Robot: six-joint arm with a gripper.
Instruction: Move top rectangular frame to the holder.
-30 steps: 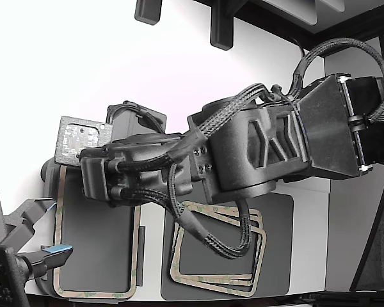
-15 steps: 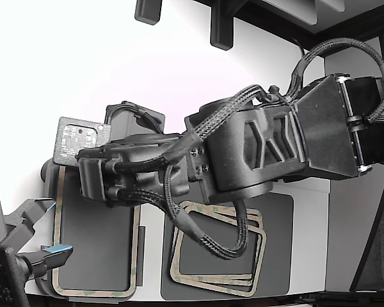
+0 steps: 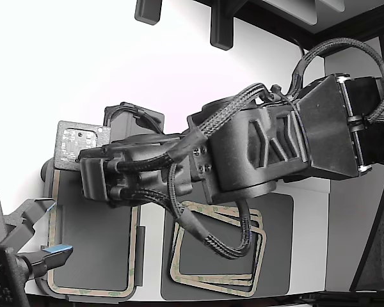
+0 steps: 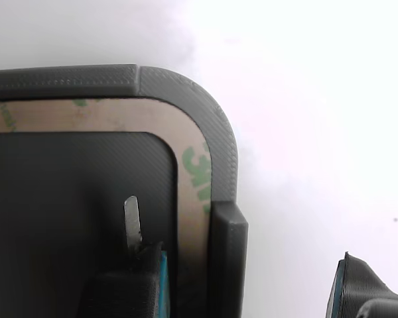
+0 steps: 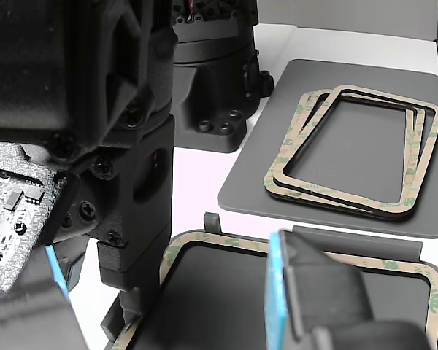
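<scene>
The top rectangular frame (image 3: 136,251) is sitting inside the holder (image 3: 49,176), near the front-left corner of the desk in the exterior view. In the wrist view the frame's (image 4: 198,173) rounded corner is lying flush against the holder's (image 4: 220,142) inner wall, with a raised tab of the holder right beside it. Green 3M print is showing on the tan strip.

The gripper (image 4: 245,278) is hovering low over that corner. Jaws are standing spread: one blue-padded finger (image 4: 149,278) is sitting over the dark floor inside the frame opening, the other (image 4: 358,291) is hanging outside the holder over the white desk, so frame edge and holder wall lie between them. Neither pad is visibly touching the frame. A thin metal blade is sticking out of the inner finger; cannot tell whether it is contacting the floor.

In the other view the frame (image 5: 394,271) is lying flat in the holder (image 5: 354,240), with a blue-edged finger (image 5: 292,292) in front of it.

A stack of frames (image 3: 219,272) is resting, slightly fanned, on the dark grey mat (image 3: 278,256) towards the front-right part of the desk, well apart from the holder. A second gripper (image 3: 35,246) is poking in at the front-left corner in the exterior view, close beside the holder.
</scene>
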